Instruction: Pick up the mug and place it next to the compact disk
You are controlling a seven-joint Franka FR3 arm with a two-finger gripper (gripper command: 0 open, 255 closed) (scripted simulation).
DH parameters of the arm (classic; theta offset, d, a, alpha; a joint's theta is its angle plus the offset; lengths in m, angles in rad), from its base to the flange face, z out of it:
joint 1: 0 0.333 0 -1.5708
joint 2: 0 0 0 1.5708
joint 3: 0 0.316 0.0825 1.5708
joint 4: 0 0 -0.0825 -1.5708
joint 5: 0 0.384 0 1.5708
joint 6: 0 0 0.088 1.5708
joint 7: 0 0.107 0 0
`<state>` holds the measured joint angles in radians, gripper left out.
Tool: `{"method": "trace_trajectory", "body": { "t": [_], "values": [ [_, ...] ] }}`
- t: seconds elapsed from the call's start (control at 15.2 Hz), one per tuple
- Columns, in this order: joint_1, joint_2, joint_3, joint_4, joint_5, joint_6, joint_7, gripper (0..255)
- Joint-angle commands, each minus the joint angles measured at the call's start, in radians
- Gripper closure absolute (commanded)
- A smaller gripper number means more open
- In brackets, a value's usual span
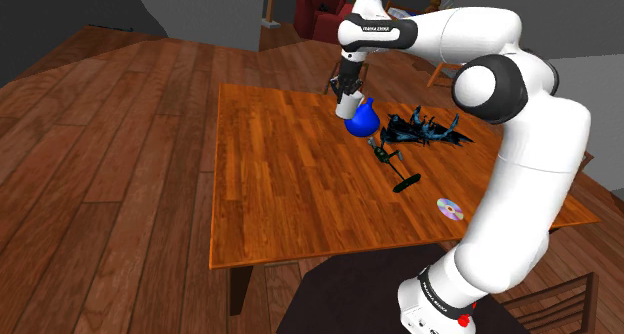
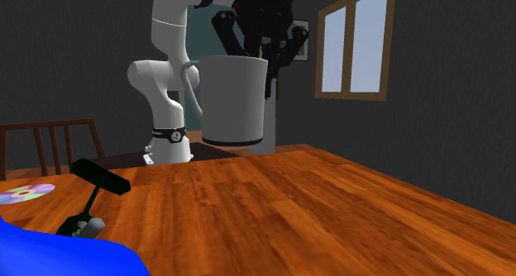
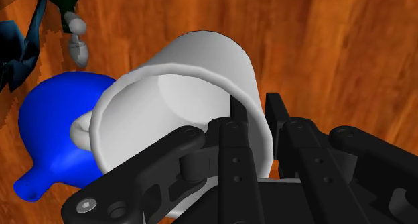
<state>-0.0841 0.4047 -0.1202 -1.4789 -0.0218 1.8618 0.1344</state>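
My gripper (image 3: 254, 117) is shut on the rim wall of a plain white mug (image 3: 181, 102), one finger inside and one outside. The mug (image 2: 234, 101) hangs upright above the wooden table, its handle towards the arm, with the gripper (image 2: 263, 47) above it. In the shoulder view the mug (image 1: 347, 106) and gripper (image 1: 346, 88) are over the table's far side, just above a blue round vessel (image 1: 361, 120). The compact disk (image 1: 450, 209) lies flat near the table's edge closest to the stand. It also shows at the second exterior view's left as the compact disk (image 2: 25, 193).
The blue vessel (image 3: 53, 132) lies under and beside the mug. A dark blue-black heap (image 1: 425, 130) and a black long-handled tool (image 1: 392, 164) lie between the mug and the disk. The wooden table (image 1: 280, 182) is bare towards the shoulder view's left. A chair (image 2: 45, 146) stands by the stand.
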Motion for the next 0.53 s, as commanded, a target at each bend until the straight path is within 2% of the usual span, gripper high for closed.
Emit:
{"method": "trace_trajectory", "body": {
  "t": [0.0,0.46],
  "values": [
    [-0.015,-0.062,-0.01,-0.092,-0.004,0.032,-0.025,255],
    [-0.073,-0.252,-0.056,-0.359,-0.025,0.117,-0.123,255]
  ]
}}
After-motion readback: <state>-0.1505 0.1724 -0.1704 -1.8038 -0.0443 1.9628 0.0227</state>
